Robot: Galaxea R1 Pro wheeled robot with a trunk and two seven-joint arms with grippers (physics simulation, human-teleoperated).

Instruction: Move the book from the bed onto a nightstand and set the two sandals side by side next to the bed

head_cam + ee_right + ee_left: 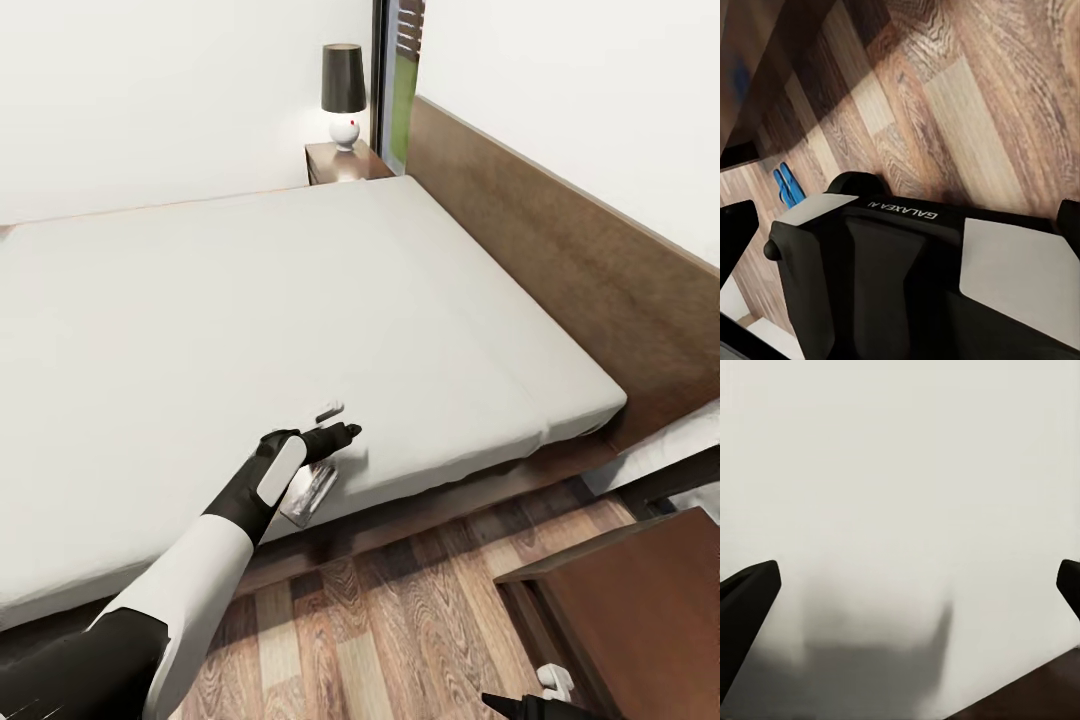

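Two arms: left arm reached over the bed's near edge; right gripper [520,706] barely showed at the head view's bottom edge, by a nightstand [640,600]
Left gripper [335,425]: jaws spread wide; in its wrist view the two dark fingers [746,607] sat far apart at the picture's sides, with plain grey mattress between them; nothing pinched
Book [310,492]: lay on the mattress at the near edge of the bed [300,300], just under the left wrist, partly hidden by it; cover too blurred to read
Right gripper state: could not tell; the right wrist view looked past the robot's own black and white body [915,277] onto the floor [967,97]
Sandals [787,185]: two blue soles close together on the wood floor, seen small in the right wrist view, beside a dark edge; whether they touched, could not tell
Far nightstand [345,160]: stood beside the headboard [560,260]; carried a lamp [343,95] with a dark shade and white base
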